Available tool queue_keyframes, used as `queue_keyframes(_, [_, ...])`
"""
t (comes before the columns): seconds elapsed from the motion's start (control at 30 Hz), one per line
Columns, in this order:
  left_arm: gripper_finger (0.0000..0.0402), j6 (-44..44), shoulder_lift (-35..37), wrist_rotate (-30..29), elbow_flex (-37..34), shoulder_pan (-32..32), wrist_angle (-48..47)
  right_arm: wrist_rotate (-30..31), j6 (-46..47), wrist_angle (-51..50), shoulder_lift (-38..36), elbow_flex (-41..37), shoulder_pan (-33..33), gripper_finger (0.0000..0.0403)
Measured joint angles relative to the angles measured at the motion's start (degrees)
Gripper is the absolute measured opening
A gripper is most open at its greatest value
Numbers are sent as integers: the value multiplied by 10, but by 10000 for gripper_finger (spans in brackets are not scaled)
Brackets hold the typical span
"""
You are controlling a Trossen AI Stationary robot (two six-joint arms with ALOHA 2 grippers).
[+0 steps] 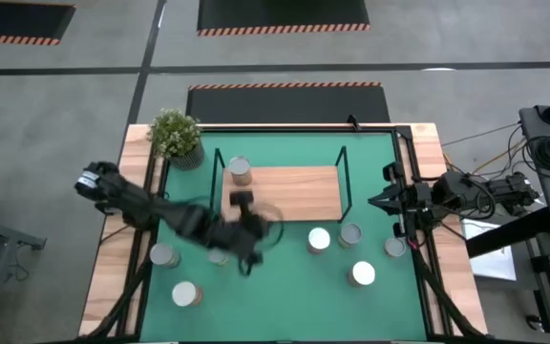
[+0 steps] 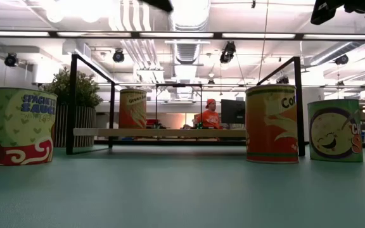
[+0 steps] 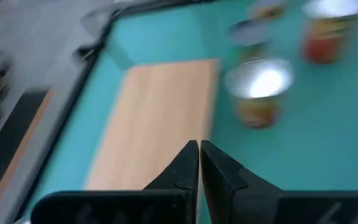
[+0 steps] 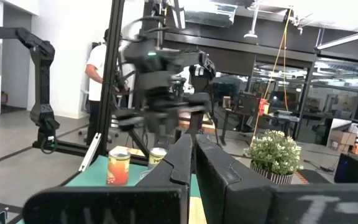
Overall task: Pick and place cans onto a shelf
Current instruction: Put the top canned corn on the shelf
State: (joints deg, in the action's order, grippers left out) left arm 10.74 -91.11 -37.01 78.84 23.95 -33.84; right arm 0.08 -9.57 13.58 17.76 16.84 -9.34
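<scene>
The shelf [image 1: 294, 191] is a light wooden board in a black wire frame at the middle of the green mat. One can [image 1: 240, 170] stands on its far left corner and also shows in the low view [image 2: 133, 109]. Several more cans stand on the mat: two at the near left [image 1: 165, 255] [image 1: 186, 293], one half hidden under my left arm [image 1: 220, 256], and several at the near right [image 1: 319, 239] [image 1: 361, 274]. My left gripper [image 1: 246, 203] hovers over the board's left end, shut and empty [image 3: 199, 152]. My right gripper [image 1: 375, 201] waits at the right edge, shut and empty [image 4: 193, 146].
A potted plant [image 1: 176, 136] stands at the mat's far left corner. The shelf's upright posts [image 1: 344, 182] rise at the board's ends. People show in the room beyond the table [image 2: 209, 117]. Bare mat lies along the near edge [image 1: 275, 306].
</scene>
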Motion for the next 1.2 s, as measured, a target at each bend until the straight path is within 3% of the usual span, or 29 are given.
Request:
queue_keyframes(0.3, [0,-73,0,0,-86,105,237,0,18,18,3,3,0,9])
queue_keyframes(0.6, [0,-66,10,-1,-120,111,234,0,18,14,81,56,0,9])
queue_keyframes(0.9, [0,-57,90,0,-190,111,264,-1,25,1,156,111,0,9])
queue_keyframes(1.2, [0,-111,174,0,-331,108,427,-6,27,-9,200,119,0,9])
